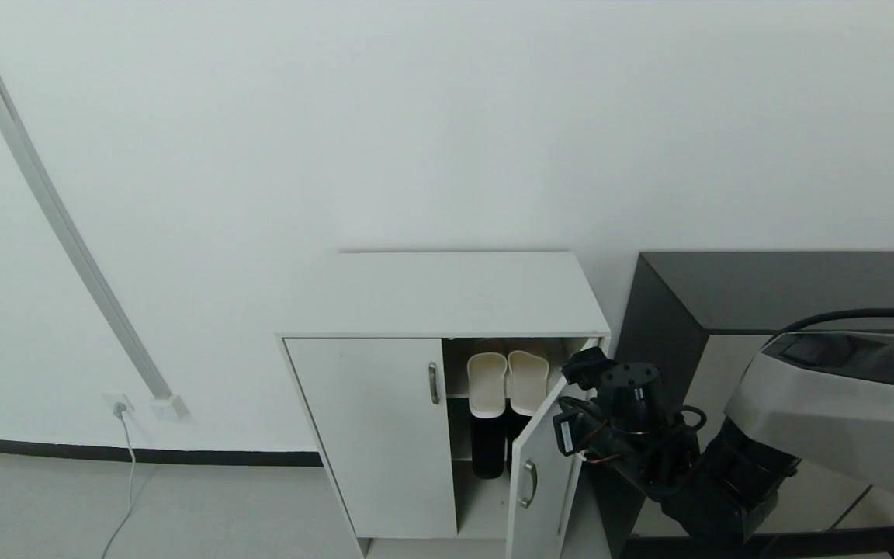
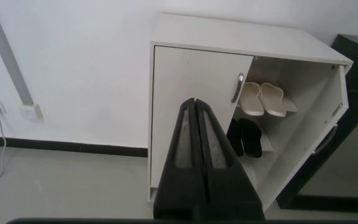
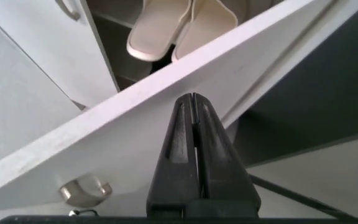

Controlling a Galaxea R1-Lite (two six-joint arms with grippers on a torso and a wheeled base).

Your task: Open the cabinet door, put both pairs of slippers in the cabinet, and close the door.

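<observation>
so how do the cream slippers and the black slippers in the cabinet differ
The cream slippers are pale, the black slippers dark. The cream pair sits higher, the black pair below it. In the head view the half-open white door covers part of the black pair, not the cream pair. Both lie side by side inside the white wooden cabinet.

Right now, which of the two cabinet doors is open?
The right door: it stands angled outward near the right gripper, showing the white slippers and the black slippers inside. The left door lies flush shut.
</observation>
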